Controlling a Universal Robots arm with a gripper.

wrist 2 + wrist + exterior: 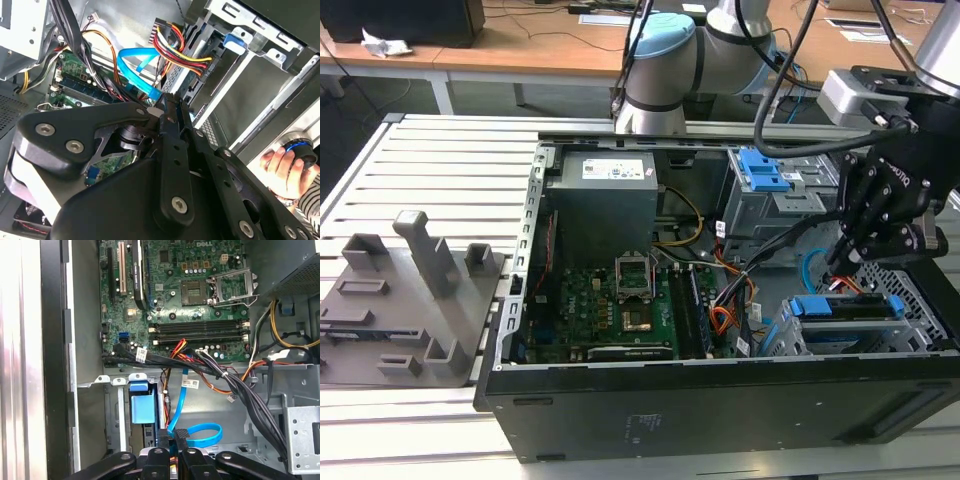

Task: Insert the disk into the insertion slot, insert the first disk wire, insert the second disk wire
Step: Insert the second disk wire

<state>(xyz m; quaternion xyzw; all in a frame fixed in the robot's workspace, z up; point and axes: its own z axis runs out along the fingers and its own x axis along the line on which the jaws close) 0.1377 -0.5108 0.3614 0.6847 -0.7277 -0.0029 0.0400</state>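
An open computer case (720, 400) lies on a slatted grey metal worktop (430, 170), with wooden desks and trailing cables behind it and a grey plastic fixture (410, 300) at the exterior view's left. Inside, the green motherboard (610, 305) sits beside the grey power supply (600, 205), whose white sticker carries print too small to make out. The disk (845, 308), seen mainly by its blue carrier, already sits in the insertion slot (800, 335) near the case's front corner; most of its body is hidden. The black tool (172, 436) hangs just above it, its fingers pressed together on the end of the second disk wire (200, 434), which loops in light blue behind the slot. In the second wrist view the tool's linkage hides much of the case, and a person's hand (287, 172) grips a knob at the frame's edge.
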